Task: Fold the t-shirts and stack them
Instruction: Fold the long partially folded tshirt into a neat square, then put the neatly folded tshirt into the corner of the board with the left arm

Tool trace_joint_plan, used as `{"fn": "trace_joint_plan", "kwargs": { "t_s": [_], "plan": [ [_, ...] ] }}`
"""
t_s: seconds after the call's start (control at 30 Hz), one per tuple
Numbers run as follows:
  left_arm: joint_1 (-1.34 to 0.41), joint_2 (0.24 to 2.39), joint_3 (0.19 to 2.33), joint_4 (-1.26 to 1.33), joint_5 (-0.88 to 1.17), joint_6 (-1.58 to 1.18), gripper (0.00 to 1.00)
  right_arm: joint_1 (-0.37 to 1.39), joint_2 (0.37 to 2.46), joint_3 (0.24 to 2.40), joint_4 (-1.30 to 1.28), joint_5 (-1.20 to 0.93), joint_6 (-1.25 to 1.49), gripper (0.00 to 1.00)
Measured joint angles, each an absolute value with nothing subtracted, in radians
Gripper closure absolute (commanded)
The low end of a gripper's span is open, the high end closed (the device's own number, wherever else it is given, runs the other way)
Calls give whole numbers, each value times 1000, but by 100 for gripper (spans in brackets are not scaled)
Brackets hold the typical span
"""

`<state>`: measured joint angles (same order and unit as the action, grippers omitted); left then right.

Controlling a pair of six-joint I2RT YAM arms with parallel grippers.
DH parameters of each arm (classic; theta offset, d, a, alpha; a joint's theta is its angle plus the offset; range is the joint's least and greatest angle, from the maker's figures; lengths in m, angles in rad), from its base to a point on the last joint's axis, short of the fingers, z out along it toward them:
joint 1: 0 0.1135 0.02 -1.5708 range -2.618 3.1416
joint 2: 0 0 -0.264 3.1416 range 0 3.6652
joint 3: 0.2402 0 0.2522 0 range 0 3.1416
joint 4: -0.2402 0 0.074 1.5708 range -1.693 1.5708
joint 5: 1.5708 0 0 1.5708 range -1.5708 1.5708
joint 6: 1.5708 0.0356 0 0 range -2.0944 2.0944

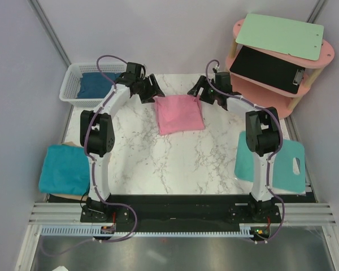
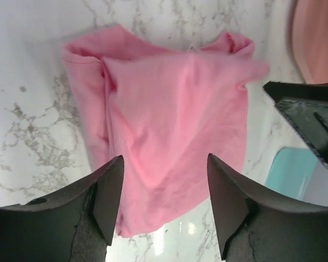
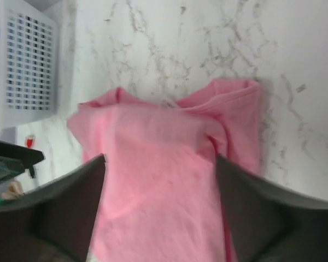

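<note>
The pink t-shirt (image 1: 179,114) lies folded into a rough square on the marble table (image 1: 175,164), at the far middle. My left gripper (image 1: 153,91) hovers at its far left corner and my right gripper (image 1: 196,92) at its far right corner. In the left wrist view the pink shirt (image 2: 169,120) lies below the open left gripper (image 2: 165,159), with nothing between the fingers. The right wrist view shows the right gripper (image 3: 160,157) open above the same shirt (image 3: 164,180). A folded teal t-shirt (image 1: 64,168) rests at the left table edge. A dark blue t-shirt (image 1: 97,83) sits in the basket.
The white slotted basket (image 1: 73,84) stands at the far left corner, also in the right wrist view (image 3: 22,60). A teal board (image 1: 277,161) with a handle hole lies at the right edge. A pink three-tier shelf (image 1: 282,62) holding clipboards stands at the back right.
</note>
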<state>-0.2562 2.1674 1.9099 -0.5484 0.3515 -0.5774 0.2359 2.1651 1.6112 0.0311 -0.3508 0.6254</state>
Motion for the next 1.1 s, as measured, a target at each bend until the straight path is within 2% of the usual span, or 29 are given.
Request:
{"fn": "trace_joint_plan", "kwargs": {
  "t_s": [0.2,0.47,0.57,0.63,0.73,0.87,1.0,1.03,1.1],
  "plan": [
    [-238,2162,1887,-585,344,-565,26,221,2128,1530,98,-271,609,2],
    [-270,1808,1475,-529,290,-559,25,224,1810,1237,143,-254,598,2],
    [-282,1667,1324,-529,225,-559,17,250,1708,1149,136,-258,582,2],
    [-284,1585,1258,-565,168,-559,17,295,1680,1132,115,-265,569,2],
    [-273,1518,1245,-662,73,-556,16,423,1684,1131,107,-305,564,2],
    [-263,1550,1341,-853,-78,-515,16,568,1739,1131,112,-386,586,2],
    [-263,1623,1391,-1018,-251,-488,15,589,1798,1113,123,-427,626,2],
    [-263,1639,1384,-1061,-294,-488,1,583,1805,1106,123,-431,633,2],
    [-263,1663,1359,-1136,-365,-488,0,574,1812,1099,122,-436,637,2]
  ]
}}
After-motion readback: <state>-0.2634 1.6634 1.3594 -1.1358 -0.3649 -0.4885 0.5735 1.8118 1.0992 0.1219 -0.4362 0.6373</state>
